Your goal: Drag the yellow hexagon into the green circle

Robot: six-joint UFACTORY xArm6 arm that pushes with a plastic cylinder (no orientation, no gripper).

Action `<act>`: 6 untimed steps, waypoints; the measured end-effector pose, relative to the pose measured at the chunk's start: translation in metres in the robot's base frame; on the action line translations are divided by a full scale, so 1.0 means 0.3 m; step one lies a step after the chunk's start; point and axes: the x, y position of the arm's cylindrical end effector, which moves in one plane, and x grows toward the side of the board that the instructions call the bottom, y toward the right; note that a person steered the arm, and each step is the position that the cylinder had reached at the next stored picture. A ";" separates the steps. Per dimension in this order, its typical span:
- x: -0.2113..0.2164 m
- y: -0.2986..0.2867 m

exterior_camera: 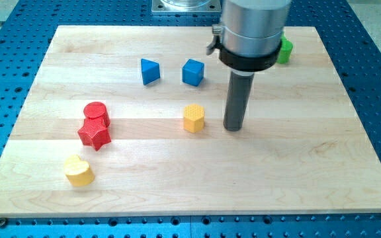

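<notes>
The yellow hexagon (pixel 194 118) sits near the middle of the wooden board (pixel 296 165). My tip (pixel 233 127) rests on the board just to the right of it, with a small gap between them. The green circle (pixel 284 50) is near the view's top right; the arm's silver and black body hides only its left edge, so most of it shows.
Two blue blocks (pixel 150 71) (pixel 193 72) lie above and left of the hexagon. A red cylinder (pixel 96 114) touches a red star (pixel 95 134) at the left. A yellow heart (pixel 79 170) lies at the lower left. Blue perforated table surrounds the board.
</notes>
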 end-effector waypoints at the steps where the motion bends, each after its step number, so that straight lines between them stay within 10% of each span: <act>1: 0.071 -0.135; 4: 0.016 -0.420; 6: -0.204 -0.126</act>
